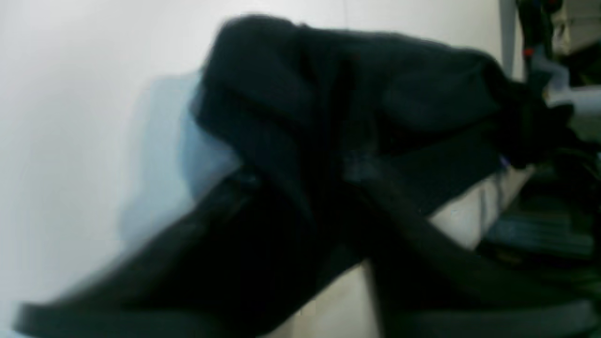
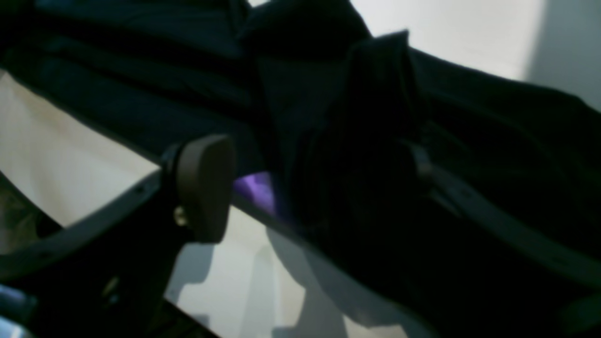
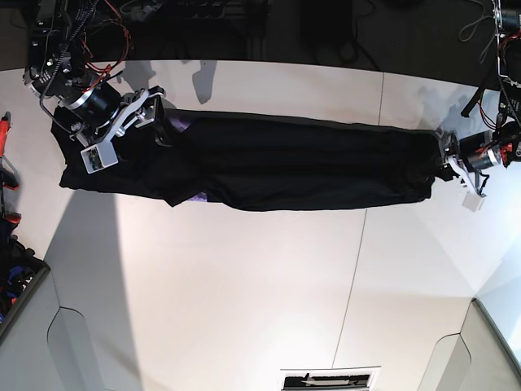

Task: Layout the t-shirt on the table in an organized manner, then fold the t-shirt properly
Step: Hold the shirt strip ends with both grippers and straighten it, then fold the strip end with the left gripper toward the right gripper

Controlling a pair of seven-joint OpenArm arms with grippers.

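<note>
The black t-shirt (image 3: 285,167) lies stretched in a long band across the far part of the white table (image 3: 244,285). My right gripper (image 3: 161,122) is at the shirt's left end. In the right wrist view this gripper (image 2: 310,178) stands open, with its brown pad (image 2: 206,188) off the cloth and dark folds (image 2: 352,141) lying between the fingers. A purple patch (image 2: 256,192) shows at the shirt's edge. My left gripper (image 3: 446,160) is at the shirt's right end. The left wrist view is blurred: dark fingers (image 1: 188,244) straddle bunched cloth (image 1: 352,94), and their grip is unclear.
A thin dark seam (image 3: 365,220) runs across the table right of the middle. Cables and electronics (image 3: 73,41) crowd the back left behind the arm. Red-handled tools (image 3: 6,130) sit at the left edge. A white slotted plate (image 3: 330,379) lies at the front edge.
</note>
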